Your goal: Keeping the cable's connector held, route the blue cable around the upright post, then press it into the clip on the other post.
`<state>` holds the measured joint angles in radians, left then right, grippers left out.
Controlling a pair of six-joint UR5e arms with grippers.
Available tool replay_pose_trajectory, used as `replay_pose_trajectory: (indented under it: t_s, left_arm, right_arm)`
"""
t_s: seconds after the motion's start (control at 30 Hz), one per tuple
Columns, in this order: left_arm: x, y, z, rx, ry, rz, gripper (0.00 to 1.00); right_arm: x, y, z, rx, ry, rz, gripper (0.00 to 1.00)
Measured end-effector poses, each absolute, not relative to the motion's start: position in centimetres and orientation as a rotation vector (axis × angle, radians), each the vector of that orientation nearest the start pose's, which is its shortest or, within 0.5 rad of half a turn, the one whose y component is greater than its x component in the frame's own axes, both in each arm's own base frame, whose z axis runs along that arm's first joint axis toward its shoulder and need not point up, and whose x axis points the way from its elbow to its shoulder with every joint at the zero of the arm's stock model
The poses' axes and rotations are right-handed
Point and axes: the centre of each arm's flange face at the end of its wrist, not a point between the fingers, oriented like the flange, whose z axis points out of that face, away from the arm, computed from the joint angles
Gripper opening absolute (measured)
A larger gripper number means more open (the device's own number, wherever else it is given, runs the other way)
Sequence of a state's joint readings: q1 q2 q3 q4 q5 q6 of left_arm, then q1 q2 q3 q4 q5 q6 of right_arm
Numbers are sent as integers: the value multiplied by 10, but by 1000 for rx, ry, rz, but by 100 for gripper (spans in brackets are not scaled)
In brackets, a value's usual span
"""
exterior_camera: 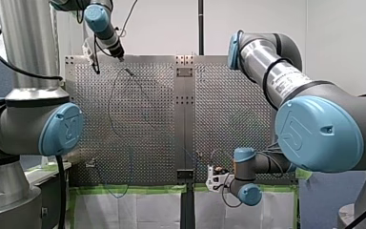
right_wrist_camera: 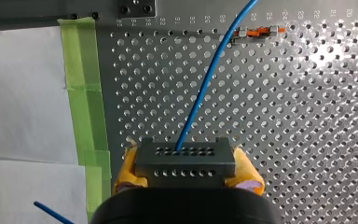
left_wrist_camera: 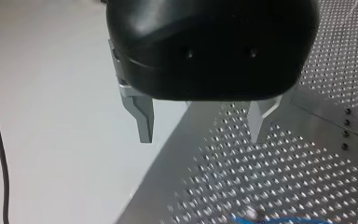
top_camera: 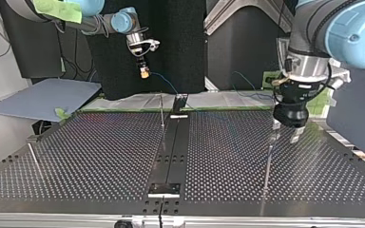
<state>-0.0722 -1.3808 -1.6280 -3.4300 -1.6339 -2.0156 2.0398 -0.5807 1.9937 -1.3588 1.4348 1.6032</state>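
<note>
connector (right_wrist_camera: pixel 185 162) clamped in right jaws — blue cable (right_wrist_camera: pixel 202 93) runs ahead | left jaws apart

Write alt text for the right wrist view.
My right gripper is shut on a dark connector block with rows of holes, from which the blue cable runs ahead over the perforated table, passing beside a small orange-and-metal fitting. Green tape lines the table's edge beside white paper.

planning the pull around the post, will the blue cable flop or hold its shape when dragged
Probably floppy: the blue cable is thin and lies in loose loops across the table. Likely light, so it should trail the connector. Perhaps slightly springy: it leaves the connector in a smooth arc.
</note>
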Motion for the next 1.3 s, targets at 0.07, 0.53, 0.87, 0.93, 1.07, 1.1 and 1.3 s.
replay_pose_trajectory:
  t_s: [0.07, 0.53, 0.87, 0.93, 1.07, 1.1, 1.3]
  left_arm:
    - [384, -158, 524, -339, 1696, -321, 100]
    - [390, -166, 514, -230, 1763, -181, 100]
    - [394, -170, 506, -153, 1788, -89, 100]
    - [394, -171, 506, -138, 1789, -76, 100]
    - [394, -171, 506, -105, 1790, -45, 100]
    - [394, -171, 506, -96, 1790, -37, 100]
    - [393, -171, 506, -42, 1792, 8, 100]
  right_arm:
    - [362, -388, -97, 1684, -924, 1630, 0]
    - [363, -387, -97, 1697, -916, 1638, 0]
    - [363, -387, -97, 1701, -918, 1636, 0]
    - [363, -387, -97, 1701, -918, 1636, 0]
    - [363, -387, -97, 1702, -917, 1634, 0]
    - [363, -387, -97, 1702, -917, 1634, 0]
    - [363, -387, -97, 1703, -916, 1633, 0]
